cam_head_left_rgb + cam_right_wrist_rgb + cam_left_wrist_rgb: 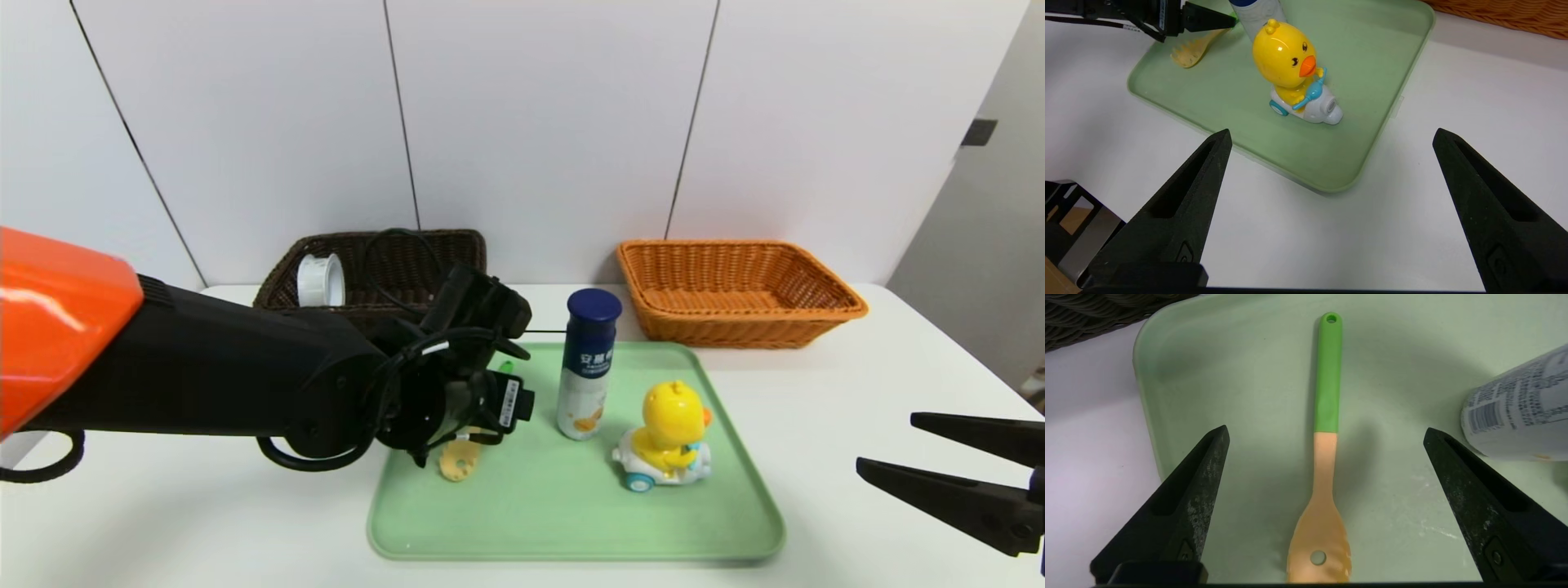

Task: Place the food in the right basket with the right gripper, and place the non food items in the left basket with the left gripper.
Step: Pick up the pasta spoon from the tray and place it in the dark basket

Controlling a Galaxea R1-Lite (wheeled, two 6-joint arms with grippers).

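Over at the far left of the table sits the dark basket (371,265) with a white roll (320,280) in it, right against the wall edge. That's my drop-off. My left gripper (1325,435) is above the tray's (571,523) left side, jaws spread as wide as they go and holding nothing, and the spatula (1327,457) lies flat between them: green handle pointing toward the tray's far edge, slotted orange blade toward the near edge.

I reckon the grab wants care. I'd come straight down with the handle centred and pinch where green meets orange, so it doesn't tip. One finger (1474,490) is close to the bottle (586,367), which stands upright mid-tray; knock that and it could topple, so I'd keep clear of it.

Further right, the duck toy (665,437) rides its scooter. The orange basket (735,290) waits by the far right edge. My right gripper (967,469) hangs off the tray's right, wide open, empty.
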